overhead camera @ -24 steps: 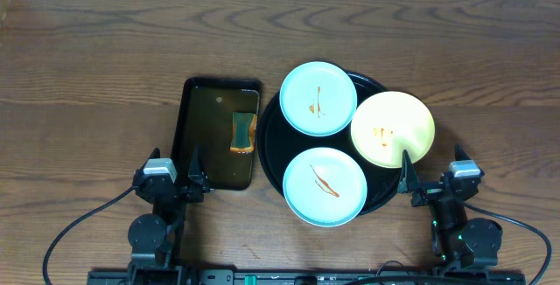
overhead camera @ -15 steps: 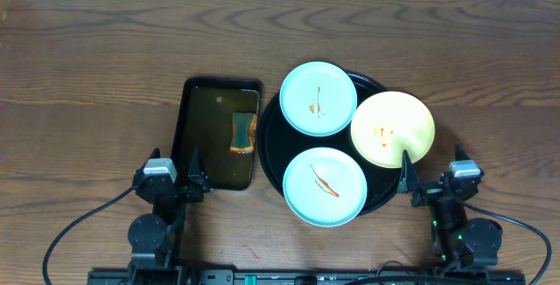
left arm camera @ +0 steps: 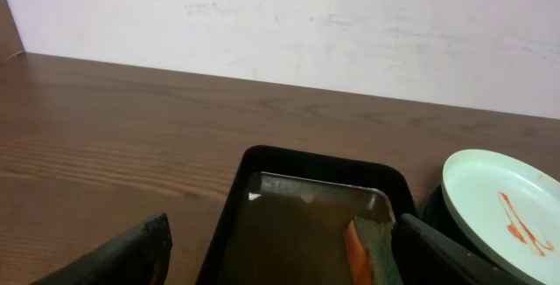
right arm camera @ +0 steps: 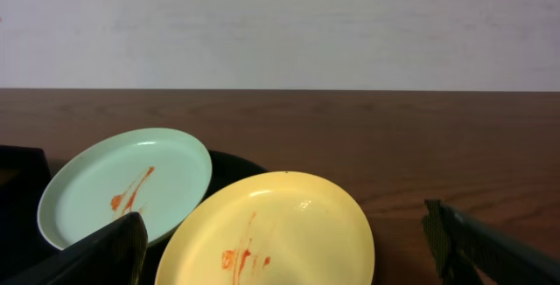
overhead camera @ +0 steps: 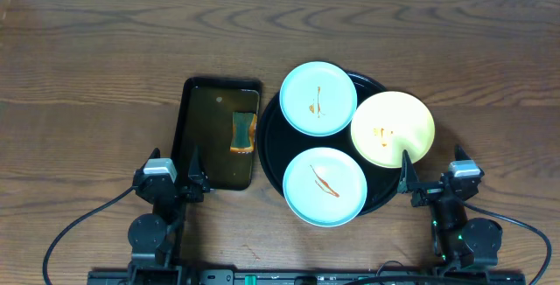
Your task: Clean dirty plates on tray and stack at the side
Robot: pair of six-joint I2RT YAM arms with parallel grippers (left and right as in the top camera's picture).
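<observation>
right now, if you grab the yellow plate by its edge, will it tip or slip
Probably rigid: the yellow plate looks hard and shallow. It may rock, since it overhangs the round black tray's rim. Its glossy, sauce-smeared face could be slippery.

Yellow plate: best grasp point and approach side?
Pinch the yellow plate on its right rim, coming from the right: that edge overhangs the tray, so a finger likely fits underneath; its left edge crowds the two mint plates.

The wooden table [overhead camera: 87,49] bears a rectangular tray [overhead camera: 208,141] beside the round tray [overhead camera: 270,145].
</observation>
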